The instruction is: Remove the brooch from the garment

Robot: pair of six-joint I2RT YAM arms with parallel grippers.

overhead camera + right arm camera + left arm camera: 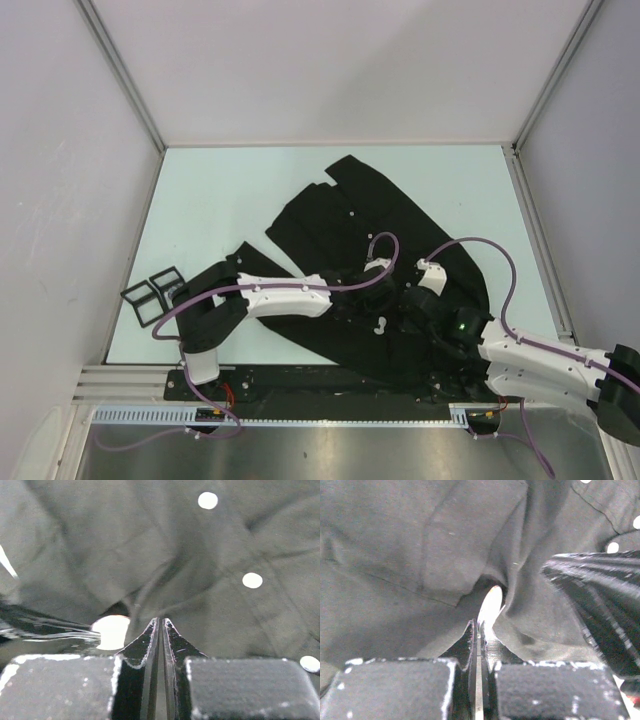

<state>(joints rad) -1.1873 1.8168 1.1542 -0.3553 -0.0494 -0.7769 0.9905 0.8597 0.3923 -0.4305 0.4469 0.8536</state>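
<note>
The black garment (370, 215) lies crumpled across the middle of the table and fills both wrist views (420, 545) (165, 545), with white buttons (252, 580) showing. A small white oval, seemingly the brooch (380, 323), sits on the cloth between the two grippers. In the left wrist view the brooch (490, 606) is right at the tips of my left gripper (480, 626), which is shut with the brooch's lower end between its tips. My right gripper (160, 621) is shut and empty just above the cloth right of the brooch (111, 631). Both grippers (388, 306) (410, 304) nearly touch.
Two black open-frame boxes (153, 290) stand at the table's left edge. The pale table (230, 190) is walled on the left, back and right. The right gripper's finger (600, 595) crowds the left wrist view. The left gripper's finger (45, 627) crowds the right wrist view.
</note>
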